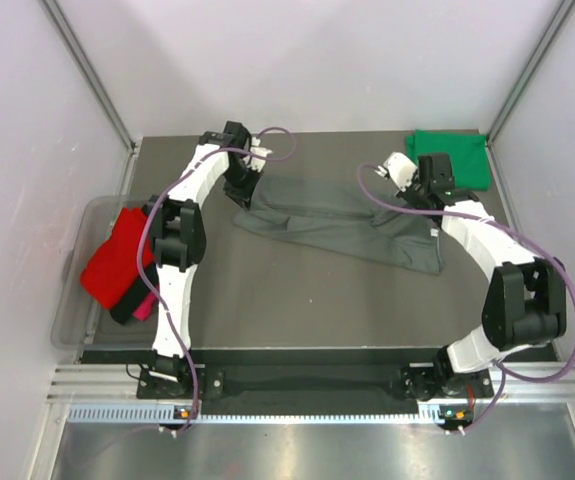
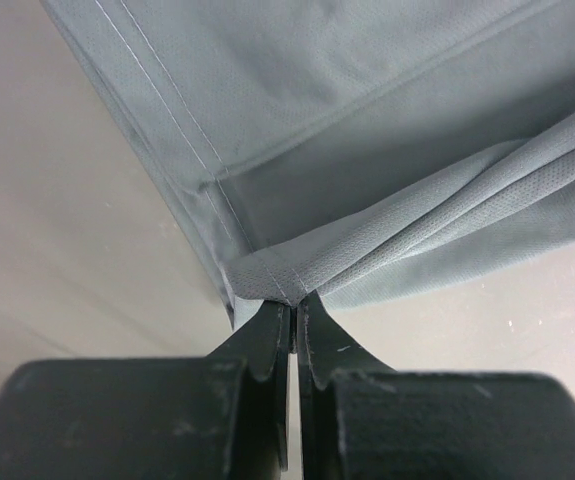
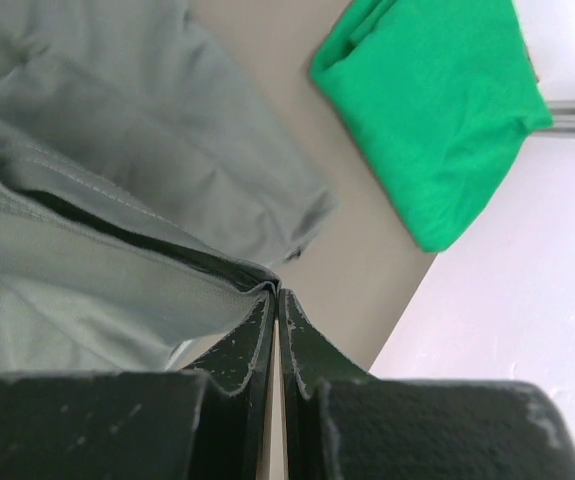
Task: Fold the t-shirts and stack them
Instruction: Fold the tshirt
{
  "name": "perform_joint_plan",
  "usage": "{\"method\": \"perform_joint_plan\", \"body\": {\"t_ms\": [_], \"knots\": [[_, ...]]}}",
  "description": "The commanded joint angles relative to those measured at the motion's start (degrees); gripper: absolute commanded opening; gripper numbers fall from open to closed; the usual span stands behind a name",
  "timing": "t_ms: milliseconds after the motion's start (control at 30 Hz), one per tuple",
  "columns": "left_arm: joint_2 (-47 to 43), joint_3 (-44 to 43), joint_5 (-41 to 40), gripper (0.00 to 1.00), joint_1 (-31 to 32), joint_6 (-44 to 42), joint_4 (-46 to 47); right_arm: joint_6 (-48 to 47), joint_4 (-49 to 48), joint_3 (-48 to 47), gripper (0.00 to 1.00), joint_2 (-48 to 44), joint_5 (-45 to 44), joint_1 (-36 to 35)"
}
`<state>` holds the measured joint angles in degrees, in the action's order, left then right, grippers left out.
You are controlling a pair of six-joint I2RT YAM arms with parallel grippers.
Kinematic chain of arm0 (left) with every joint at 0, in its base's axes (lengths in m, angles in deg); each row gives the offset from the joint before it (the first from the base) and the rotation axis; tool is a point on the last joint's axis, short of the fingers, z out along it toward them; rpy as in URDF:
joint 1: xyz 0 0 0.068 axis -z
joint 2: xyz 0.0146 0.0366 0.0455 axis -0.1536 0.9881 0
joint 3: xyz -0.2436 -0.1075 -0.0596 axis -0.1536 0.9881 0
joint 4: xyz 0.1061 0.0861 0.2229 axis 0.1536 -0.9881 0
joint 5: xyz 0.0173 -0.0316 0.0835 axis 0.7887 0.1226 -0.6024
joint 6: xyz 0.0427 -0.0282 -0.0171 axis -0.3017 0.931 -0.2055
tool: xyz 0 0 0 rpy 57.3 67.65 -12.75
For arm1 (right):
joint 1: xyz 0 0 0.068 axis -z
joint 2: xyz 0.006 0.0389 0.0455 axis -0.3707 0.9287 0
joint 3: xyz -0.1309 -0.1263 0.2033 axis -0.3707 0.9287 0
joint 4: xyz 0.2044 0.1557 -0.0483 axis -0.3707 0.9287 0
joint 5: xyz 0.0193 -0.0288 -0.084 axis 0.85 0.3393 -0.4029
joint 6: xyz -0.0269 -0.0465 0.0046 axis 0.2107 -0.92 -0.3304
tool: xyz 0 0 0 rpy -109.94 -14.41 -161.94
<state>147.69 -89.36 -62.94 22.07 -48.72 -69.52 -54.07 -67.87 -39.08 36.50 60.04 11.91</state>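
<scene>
You have a dark, matte counter [image 1: 297,300] filling the middle of the overhead view. At its 9 o'clock edge sits a clear plastic tub [image 1: 70,318], close to the side wall. White panels [image 1: 317,60] close the cell at 9, 12 and 3 o'clock, with one slanted metal post [image 1: 87,70] at 11 o'clock and another [image 1: 532,70] at 1 o'clock. At 6 o'clock an aluminium rail [image 1: 97,385] runs along the near edge, with a pale perforated strip [image 1: 297,412] just below it, then a shiny steel sheet [image 1: 297,450].
</scene>
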Motion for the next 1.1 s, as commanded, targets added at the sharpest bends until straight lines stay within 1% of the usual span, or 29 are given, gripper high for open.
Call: {"method": "perform_joint_plan", "body": {"t_ms": [0, 167, 600, 633, 667, 700, 733, 767, 800, 833, 900, 967, 1000, 1067], "knots": [[0.61, -3.24, -1.06, 0.00, -0.14, 0.94, 0.90, 1.12, -5.17, -4.34, 0.00, 2.51, -0.61, 1.32], [1.75, -4.91, -1.51, 0.00, -0.14, 1.20, 1.60, 1.64, -5.44, -6.63, 0.00, 6.55, -0.52, 1.67], [2.99, -7.28, -3.79, 0.00, -0.31, 2.26, 2.66, 3.40, -7.28, -10.23, 0.00, 11.12, -0.52, 2.38], [2.90, -7.28, -5.27, 0.02, -0.23, 2.60, 2.92, 3.66, -7.28, -10.50, 0.00, 11.39, -0.52, 2.46], [2.73, -7.11, -6.68, 0.08, -0.23, 4.17, 3.88, 4.19, -7.46, -10.85, 0.00, 11.74, -0.52, 2.38], [1.85, -7.11, -8.61, 0.27, -0.23, 4.80, 4.32, 5.76, -7.54, -11.47, 0.02, 11.83, -0.78, 2.46], [1.24, -6.76, -10.80, 0.33, -0.14, 4.98, 4.67, 6.56, -7.46, -11.73, 0.08, 11.74, -0.96, 2.46], [0.53, -6.67, -11.61, 0.36, -0.14, 5.59, 5.11, 7.44, -7.11, -11.74, 0.21, 11.05, -1.13, 2.46], [-1.04, -6.41, -13.53, 0.37, -0.14, 5.86, 5.38, 8.75, -7.28, -11.47, 0.23, 10.34, -1.13, 2.38], [-2.10, -5.54, -13.98, 0.37, -0.14, 5.95, 5.55, 9.11, -7.54, -10.86, 0.24, 9.29, -1.22, 2.46], [-5.78, -4.04, -13.99, 0.37, -0.14, 6.65, 6.43, 9.81, -8.51, -8.67, 0.29, 5.87, -1.14, 2.38], [-8.25, -0.44, -11.02, 0.38, -0.05, 6.65, 7.66, 10.26, -8.25, -7.35, 0.33, 2.71, -0.44, 2.38], [-10.18, 0.88, -9.43, 0.38, 0.04, 6.13, 8.88, 10.78, -7.90, -6.30, 0.34, 1.91, 0.00, 2.29], [-10.90, 3.52, -5.58, 0.37, 0.21, 5.25, 9.16, 11.22, -5.62, -5.41, 0.33, 0.59, 2.28, 2.37]]}}
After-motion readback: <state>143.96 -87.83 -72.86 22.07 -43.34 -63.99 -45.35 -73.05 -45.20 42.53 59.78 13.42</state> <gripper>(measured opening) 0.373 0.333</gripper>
